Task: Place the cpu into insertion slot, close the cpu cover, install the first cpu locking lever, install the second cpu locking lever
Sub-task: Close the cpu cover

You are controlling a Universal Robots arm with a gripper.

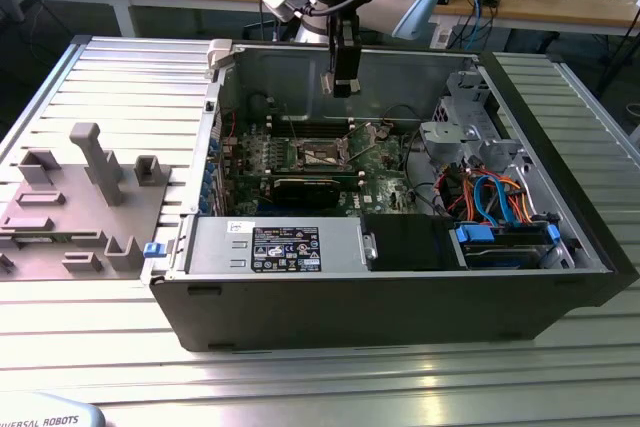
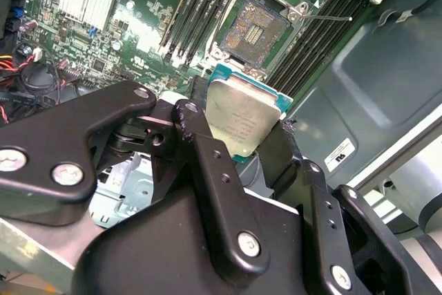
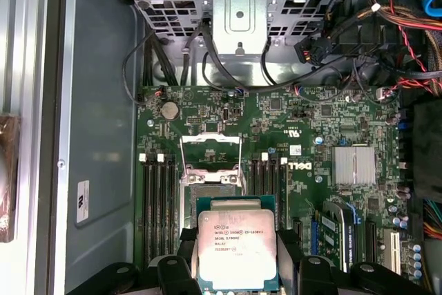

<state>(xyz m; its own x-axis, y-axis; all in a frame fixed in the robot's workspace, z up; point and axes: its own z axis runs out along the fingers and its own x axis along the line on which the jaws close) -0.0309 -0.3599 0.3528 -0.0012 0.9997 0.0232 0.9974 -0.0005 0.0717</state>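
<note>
Ribbed aluminium table (image 1: 300, 377) carrying an open PC case (image 1: 400, 297) lying on its side. A grey parts fixture (image 1: 70, 207) sits beside the case on the exterior view's left. Inside the case, a green mobo (image 1: 385, 182) lies flat behind a PSU (image 1: 285, 247) w/ a label.

1 robot arm reaches in from the far side. Its gripper (image 1: 342, 87) hangs above the mobo, apart from it and roughly over the insertion slot (image 1: 327, 154).

In both wrist views the claw is clamped on the cpu (image 2: 242, 119). 2 black fingers (image 2: 207, 164) press its opposite edges, silver-grey lid facing the cameras, green rim showing round it.

The cpu is held in the air, not seated. The insertion slot (image 2: 257, 30) lies beyond it on the mobo, its dark pin field bare.

In the first wrist view the cpu cover (image 3: 210, 139) stands raised at the slot's far edge, btwn rows of black memory slots.
</note>
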